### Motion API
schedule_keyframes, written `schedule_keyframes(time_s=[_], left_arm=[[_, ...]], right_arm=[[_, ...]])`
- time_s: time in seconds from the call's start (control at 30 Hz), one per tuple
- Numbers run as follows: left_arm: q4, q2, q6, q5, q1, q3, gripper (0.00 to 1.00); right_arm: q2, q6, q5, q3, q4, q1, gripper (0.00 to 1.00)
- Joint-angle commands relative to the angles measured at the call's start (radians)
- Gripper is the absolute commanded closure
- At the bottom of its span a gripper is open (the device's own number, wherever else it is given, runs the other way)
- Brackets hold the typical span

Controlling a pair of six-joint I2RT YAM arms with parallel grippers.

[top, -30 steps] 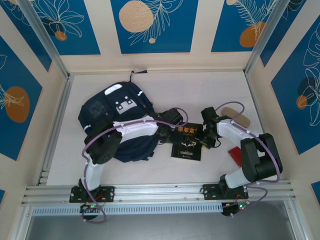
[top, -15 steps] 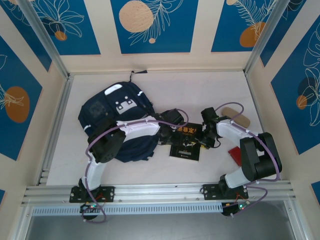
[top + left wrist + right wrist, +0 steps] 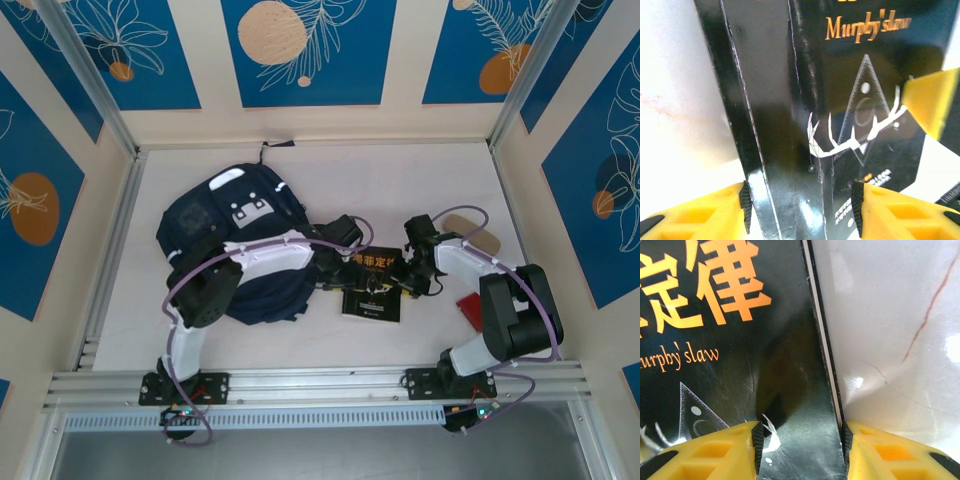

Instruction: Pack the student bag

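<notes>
The student bag [image 3: 235, 225], a large navy backpack with pale patches, lies slumped on the left of the desk [image 3: 420, 180], partly under the left arm. Compared with a second ago, almost nothing differs. The black book [image 3: 372, 290] with orange lettering sits in nearly the same spot just right of the bag. Both arms are at its edges as before, the left forearm only slightly shifted. Judging by this, the book is not yet on its way into the bag.

The left end effector [image 3: 800, 212] has its yellow fingers apart across the book's spine side. The right end effector [image 3: 801, 450] has its fingers apart across the opposite edge. Whether the right one truly grips the book cannot be told; the left one does not yet. The bag lies just left of the left end effector, and the book lies between the bag and the right one.
</notes>
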Motion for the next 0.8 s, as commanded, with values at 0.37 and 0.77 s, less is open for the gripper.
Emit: schedule_keyframes(time_s=[0.37,0.77], left_arm=[[0.415,-0.124,-0.209,0.277,0.011,-0.15,0.46],[0.509,-0.098,-0.342,0.262,0.022,-0.191,0.49]], right_arm=[[-0.008,0.014,-0.236,-0.013,0.072,0.009,0.54],[-0.03,0.021,-0.227,-0.043,0.078,-0.014,0.54]])
